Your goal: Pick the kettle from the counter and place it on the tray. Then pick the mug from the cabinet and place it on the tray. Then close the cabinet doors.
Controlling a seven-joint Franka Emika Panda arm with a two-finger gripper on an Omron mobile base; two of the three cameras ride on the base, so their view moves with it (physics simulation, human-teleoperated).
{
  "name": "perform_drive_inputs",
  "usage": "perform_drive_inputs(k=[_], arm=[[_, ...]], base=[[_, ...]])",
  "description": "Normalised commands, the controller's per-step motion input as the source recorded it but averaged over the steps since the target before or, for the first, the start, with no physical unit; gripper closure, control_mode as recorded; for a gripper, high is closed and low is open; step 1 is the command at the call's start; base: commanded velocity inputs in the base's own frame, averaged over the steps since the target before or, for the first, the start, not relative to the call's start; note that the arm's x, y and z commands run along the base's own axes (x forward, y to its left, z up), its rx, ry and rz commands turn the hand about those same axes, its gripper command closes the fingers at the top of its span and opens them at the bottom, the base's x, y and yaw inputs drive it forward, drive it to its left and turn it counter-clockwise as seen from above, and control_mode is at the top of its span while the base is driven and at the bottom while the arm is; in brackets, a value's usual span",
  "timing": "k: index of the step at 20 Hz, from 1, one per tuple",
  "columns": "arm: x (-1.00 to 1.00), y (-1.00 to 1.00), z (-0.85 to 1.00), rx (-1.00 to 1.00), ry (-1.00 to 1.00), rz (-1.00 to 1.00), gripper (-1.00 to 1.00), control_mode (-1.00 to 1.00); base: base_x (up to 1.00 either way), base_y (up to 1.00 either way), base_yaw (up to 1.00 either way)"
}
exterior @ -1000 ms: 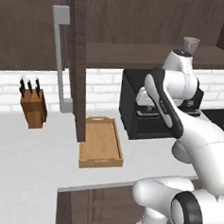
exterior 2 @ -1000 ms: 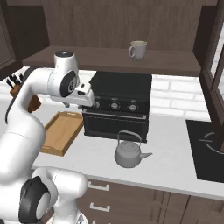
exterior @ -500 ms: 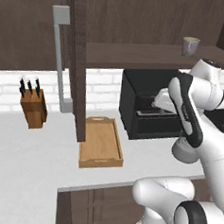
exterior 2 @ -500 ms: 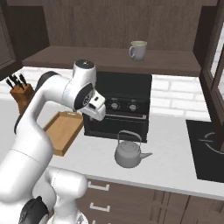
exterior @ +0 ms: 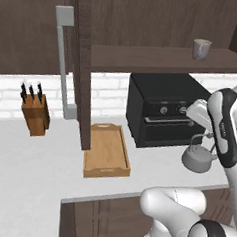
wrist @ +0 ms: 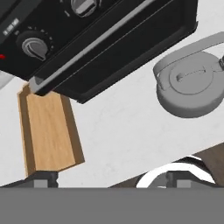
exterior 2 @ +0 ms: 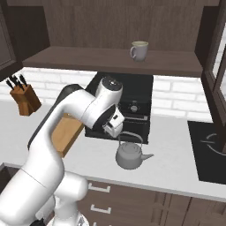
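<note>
The grey kettle (exterior: 198,159) (exterior 2: 129,155) (wrist: 192,85) stands on the white counter (exterior: 36,175) (exterior 2: 176,150), in front of the black oven's right end. My gripper (exterior: 204,134) (exterior 2: 111,130) (wrist: 113,179) hovers just above and left of the kettle, open, with nothing between its fingertips (wrist: 43,179). The wooden tray (exterior: 107,151) (exterior 2: 66,132) (wrist: 46,131) lies on the counter left of the oven. The mug (exterior: 201,48) (exterior 2: 139,50) sits on the open cabinet's shelf (exterior 2: 110,59) above the oven.
A black toaster oven (exterior: 164,108) (exterior 2: 128,103) (wrist: 100,39) stands behind the kettle. A cabinet door (exterior: 82,63) with a grey bar handle (exterior: 62,61) hangs open over the tray's left side; another door (exterior 2: 216,66) is at the right. A knife block (exterior: 34,114) is far left, a cooktop (exterior 2: 212,150) at the right.
The arm has swung right and down from near the tray to just above the kettle, and the jaws have stayed open.
</note>
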Motion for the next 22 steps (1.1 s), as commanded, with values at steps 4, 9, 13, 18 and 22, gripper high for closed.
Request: perform_drive_inputs(k=[4, 9, 13, 18, 22], arm=[[-0.10, -0.52, -0.01, 0.08, -0.07, -0.08, -1.00, -1.00], [-0.01, -0.53, -0.14, 0.15, 0.00, -0.33, -1.00, -1.00], [0.00, -0.52, -0.28, 0.22, 0.00, -0.37, -1.00, -1.00], [0.00, -0.51, -0.30, 0.31, 0.03, -0.35, -1.00, -1.00], [0.01, -0.37, -0.19, 0.33, 0.03, -0.26, -1.00, -1.00]], base=[[0.00, 0.00, 0.00], [0.00, 0.00, 0.00], [0.00, 0.00, 0.00], [0.00, 0.00, 0.00], [0.00, 0.00, 0.00]])
